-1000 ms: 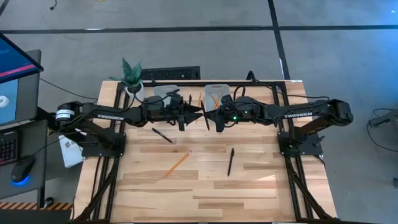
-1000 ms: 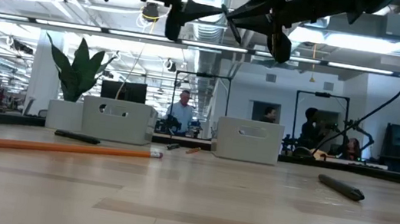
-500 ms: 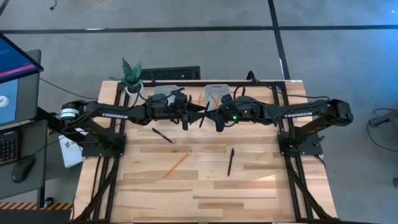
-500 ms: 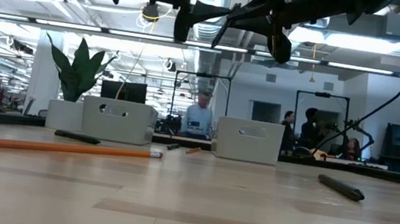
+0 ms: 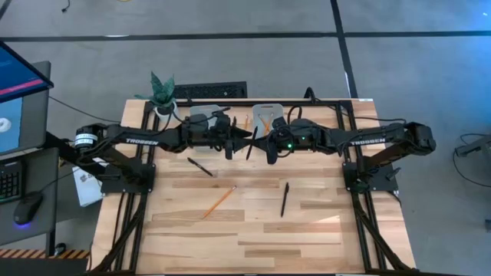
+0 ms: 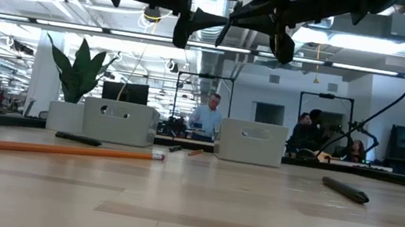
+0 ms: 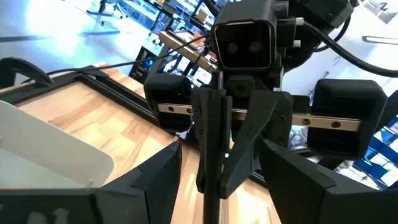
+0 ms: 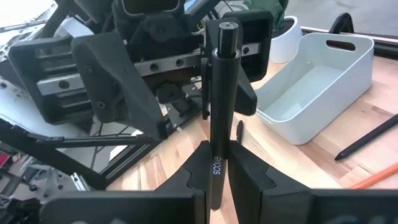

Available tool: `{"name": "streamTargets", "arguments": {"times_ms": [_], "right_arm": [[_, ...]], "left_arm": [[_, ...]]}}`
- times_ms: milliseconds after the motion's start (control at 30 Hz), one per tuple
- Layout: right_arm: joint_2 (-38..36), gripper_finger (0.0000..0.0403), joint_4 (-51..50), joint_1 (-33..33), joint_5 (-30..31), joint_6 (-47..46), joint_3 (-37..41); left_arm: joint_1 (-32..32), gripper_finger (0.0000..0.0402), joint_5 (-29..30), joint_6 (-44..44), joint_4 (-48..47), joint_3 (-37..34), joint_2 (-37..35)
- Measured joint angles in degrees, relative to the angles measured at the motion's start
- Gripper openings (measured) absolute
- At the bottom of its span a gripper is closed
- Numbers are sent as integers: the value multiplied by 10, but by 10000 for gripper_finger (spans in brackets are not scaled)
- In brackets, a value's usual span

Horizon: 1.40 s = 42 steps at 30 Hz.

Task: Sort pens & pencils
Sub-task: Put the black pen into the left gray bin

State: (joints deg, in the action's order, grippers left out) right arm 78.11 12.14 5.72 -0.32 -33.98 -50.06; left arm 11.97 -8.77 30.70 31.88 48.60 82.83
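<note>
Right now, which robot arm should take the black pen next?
Probably the left. The right gripper is shut on the pen, and the left gripper is open around it, beside the white bin.

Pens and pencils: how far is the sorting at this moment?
Done: something orange, probably pencils, lies in the right white bin. In hand: the right gripper clamps a black pen above the table's back, and the left gripper is open around it. Left: a loose pen, a second pen and a pencil lie on the table.
</note>
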Motion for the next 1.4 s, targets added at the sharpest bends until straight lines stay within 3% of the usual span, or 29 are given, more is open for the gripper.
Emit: {"name": "streamTargets", "arguments": {"times_ms": [500, 933, 1400], "right_arm": [[0, 63, 0, 1, 1, 0, 0], [0, 63, -1, 0, 1, 0, 0], [0, 63, 0, -5, 1, 1, 0]], "left_arm": [[6, 206, -14, 3, 8, 14, 6], [6, 206, -9, -29, -73, 46, 8], [6, 194, -10, -33, -78, 46, 8]]}}
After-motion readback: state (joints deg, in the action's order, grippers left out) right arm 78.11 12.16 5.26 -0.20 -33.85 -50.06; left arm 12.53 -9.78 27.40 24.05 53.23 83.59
